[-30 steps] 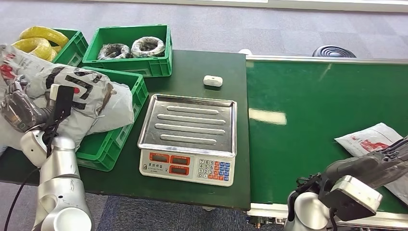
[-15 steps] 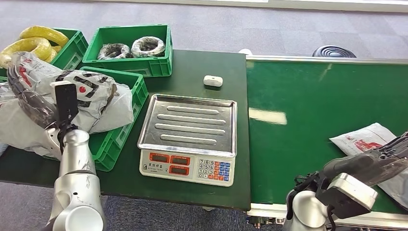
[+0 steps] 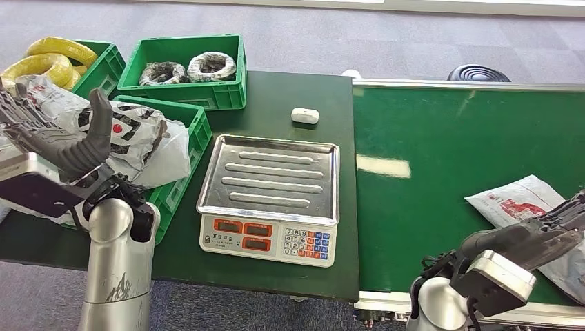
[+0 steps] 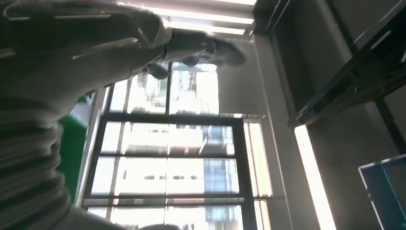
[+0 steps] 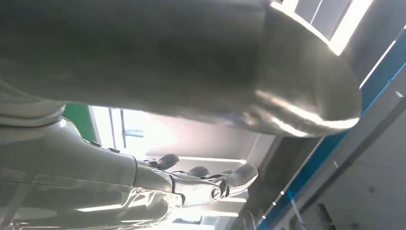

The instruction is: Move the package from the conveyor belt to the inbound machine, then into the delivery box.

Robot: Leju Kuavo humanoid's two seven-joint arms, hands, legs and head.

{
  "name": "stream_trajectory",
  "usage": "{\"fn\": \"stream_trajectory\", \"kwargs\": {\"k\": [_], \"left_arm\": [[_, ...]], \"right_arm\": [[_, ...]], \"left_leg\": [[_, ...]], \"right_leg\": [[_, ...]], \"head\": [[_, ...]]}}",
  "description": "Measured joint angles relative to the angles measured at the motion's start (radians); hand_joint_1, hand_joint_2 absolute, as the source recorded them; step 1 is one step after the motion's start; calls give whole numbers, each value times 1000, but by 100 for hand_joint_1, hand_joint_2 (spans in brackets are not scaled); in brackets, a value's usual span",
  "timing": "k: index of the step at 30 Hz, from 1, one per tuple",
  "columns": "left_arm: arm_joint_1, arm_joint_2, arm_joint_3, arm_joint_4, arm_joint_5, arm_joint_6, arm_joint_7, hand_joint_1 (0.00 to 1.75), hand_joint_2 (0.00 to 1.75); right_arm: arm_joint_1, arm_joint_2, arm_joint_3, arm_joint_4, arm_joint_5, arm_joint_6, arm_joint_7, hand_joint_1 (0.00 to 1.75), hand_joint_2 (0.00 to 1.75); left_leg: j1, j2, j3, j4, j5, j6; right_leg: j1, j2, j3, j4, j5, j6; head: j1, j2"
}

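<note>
— Starting big: conveyor belt (image 3: 448, 179) carries the package (image 3: 528, 203) near its right edge; the scale (image 3: 270, 196) on the tabletop (image 3: 290, 89) sits bare.
— Which step?
— Pickup, I judge. The right robot hand (image 3: 545, 231) lies at the package; whether it grips, I cannot tell. The left robot hand (image 3: 58, 138) is spread by the crate (image 3: 181, 183).
— Next?
— Securing, then lifting onto the scale.

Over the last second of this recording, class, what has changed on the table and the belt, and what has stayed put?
The left hand let go of the white parcel, which now lies in the green crate, and turned palm up. The white package crept left on the conveyor belt by the right hand. The scale and the far crates stayed put.
</note>
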Motion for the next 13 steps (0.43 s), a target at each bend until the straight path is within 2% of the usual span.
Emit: {"fn": "stream_trajectory", "kwargs": {"k": [2,6,10,13], "left_arm": [[69,14,-54,-79,114,-72,-2,0,175],[259,11,-119,-209,293,-299,-3,0,175],[391,7,-160,-244,316,-385,-3,0,175],[426,7,-177,-244,296,-418,-3,0,175]], "right_arm": [[8,-11,39,18,-72,11,0,0,0],[26,-53,175,57,-220,91,2,0,175],[33,-89,280,82,-212,104,10,0,175],[40,-100,315,94,-194,115,9,0,175]], "left_leg": [[0,0,0,0,0,0],[0,1,1,-1,-1,-1],[0,0,0,0,-1,-1],[0,0,-1,0,-1,-1]], "right_leg": [[0,0,0,0,0,0],[0,0,-1,0,-1,-1],[0,0,-2,0,-1,0],[0,0,-1,0,-1,0]], "head": [[0,0],[0,0],[0,0],[0,0]]}}
